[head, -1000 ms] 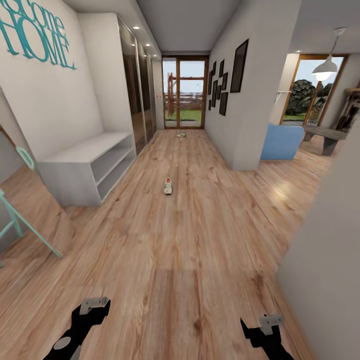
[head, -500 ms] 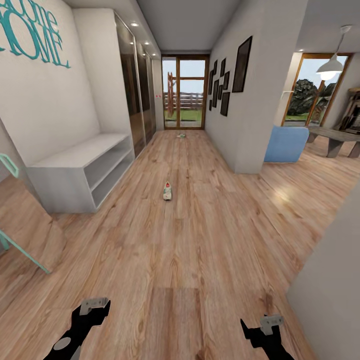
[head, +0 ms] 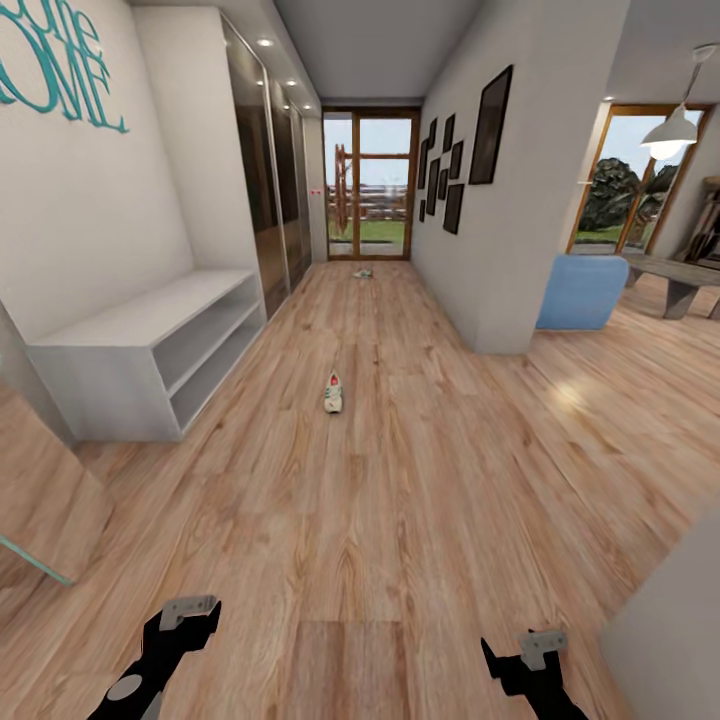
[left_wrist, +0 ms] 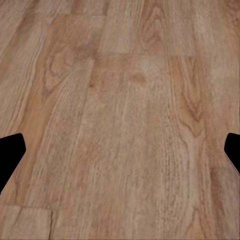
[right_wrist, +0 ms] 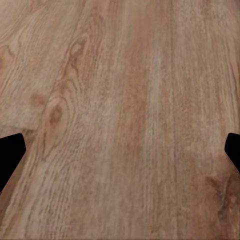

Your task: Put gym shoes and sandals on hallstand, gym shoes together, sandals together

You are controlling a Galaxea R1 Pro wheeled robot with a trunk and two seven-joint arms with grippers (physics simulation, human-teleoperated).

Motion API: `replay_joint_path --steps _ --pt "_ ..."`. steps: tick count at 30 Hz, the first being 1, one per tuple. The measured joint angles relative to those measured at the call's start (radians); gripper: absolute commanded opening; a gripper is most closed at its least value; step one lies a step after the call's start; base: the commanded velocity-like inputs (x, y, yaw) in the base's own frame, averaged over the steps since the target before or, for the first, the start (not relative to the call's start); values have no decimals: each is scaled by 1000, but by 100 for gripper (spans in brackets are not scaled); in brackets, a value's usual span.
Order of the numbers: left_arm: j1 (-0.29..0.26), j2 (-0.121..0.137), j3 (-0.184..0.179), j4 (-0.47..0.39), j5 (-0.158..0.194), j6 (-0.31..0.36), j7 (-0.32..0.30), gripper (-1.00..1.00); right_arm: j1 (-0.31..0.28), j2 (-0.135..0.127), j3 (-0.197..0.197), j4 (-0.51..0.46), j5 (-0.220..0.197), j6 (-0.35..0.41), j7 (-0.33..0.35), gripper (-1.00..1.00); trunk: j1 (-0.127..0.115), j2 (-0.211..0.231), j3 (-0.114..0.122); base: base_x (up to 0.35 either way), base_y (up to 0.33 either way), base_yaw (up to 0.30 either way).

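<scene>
- Gym shoe (head: 334,393), head view: lies mid-corridor on the floor (head: 400,520), well ahead; hallstand (head: 150,350) at the left wall. Left gripper (head: 185,612) and right gripper (head: 520,655) hang low. Drive straight, stop short.
- Left wrist: fingers (left_wrist: 11,155) spread wide, empty.
- Right wrist: fingers (right_wrist: 11,152) spread wide, empty.

Bright and evenly lit, daylight entering by the tall wood-framed glass door (head: 368,183) at corridor's end. Soft glare patch on light-brown wood-grain plank floor (head: 565,392). Recessed ceiling spotlights (head: 264,43) glowing. Wide-angle stretch toward edges; wrist views slightly soft.
</scene>
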Motion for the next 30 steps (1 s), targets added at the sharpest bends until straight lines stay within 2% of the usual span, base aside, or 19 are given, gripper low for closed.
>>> replay_joint_path --steps 30 --pt "0 -1 0 1 0 0 0 100 0 0 1 0 1 0 0 100 0 0 0 339 0 0"
